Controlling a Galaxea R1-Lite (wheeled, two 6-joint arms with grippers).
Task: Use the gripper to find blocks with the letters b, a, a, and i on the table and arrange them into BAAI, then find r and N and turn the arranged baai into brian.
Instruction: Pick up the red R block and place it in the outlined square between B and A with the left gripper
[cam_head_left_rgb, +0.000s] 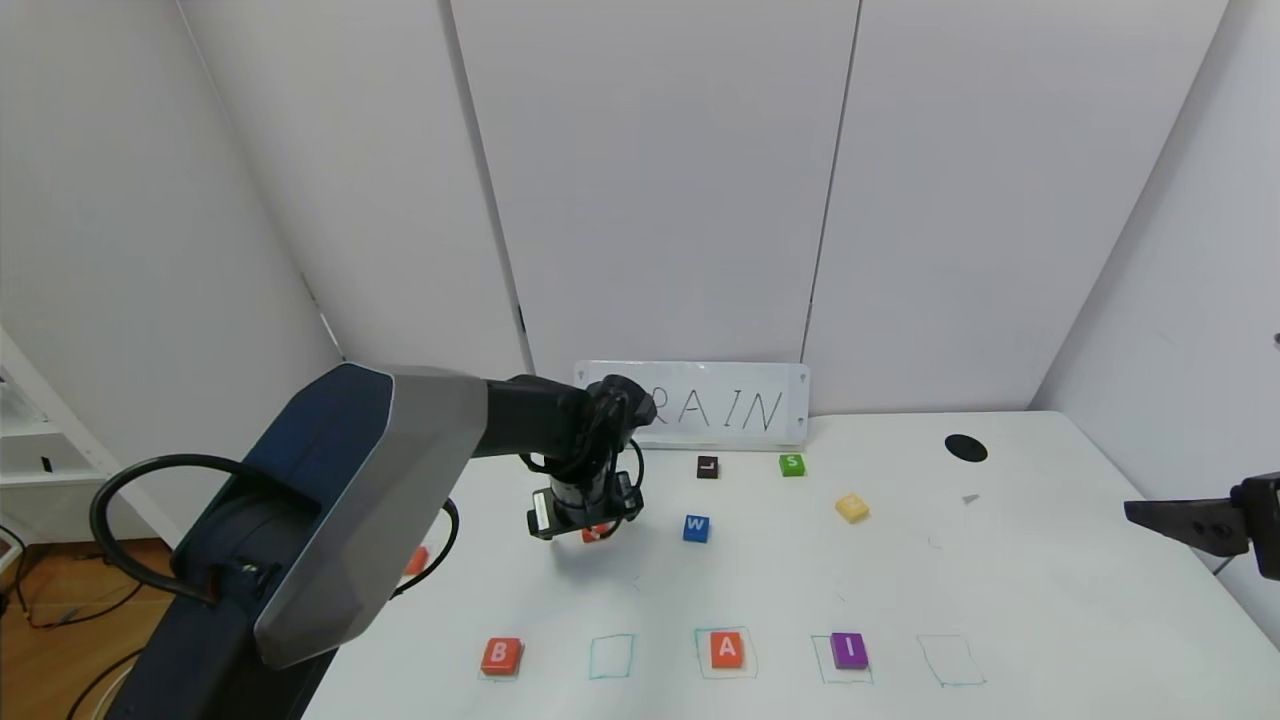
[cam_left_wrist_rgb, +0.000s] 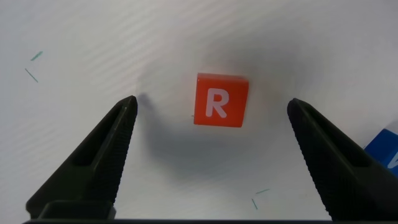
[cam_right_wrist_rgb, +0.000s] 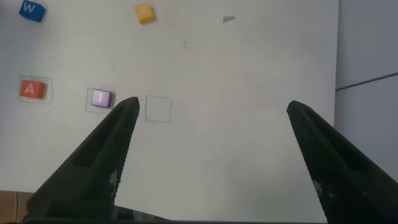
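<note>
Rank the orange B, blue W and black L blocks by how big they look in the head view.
1. Orange B block, largest, though it lies nearest the camera.
2. Blue W block.
3. Black L block, smallest and farthest.
Distance may explain the differences, so true sizes stay unsure.

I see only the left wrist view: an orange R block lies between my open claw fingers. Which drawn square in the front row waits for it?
Observer: The second green square from the robot's left, between the B block and the A block, holds nothing.
Operator: Where is the yellow block?
Observer: The yellow block lies right of the blue W block, apart from it.
Operator: Only my left claw works?
Observer: Yes, the right claw hangs open over the table near its right edge, holding nothing.
</note>
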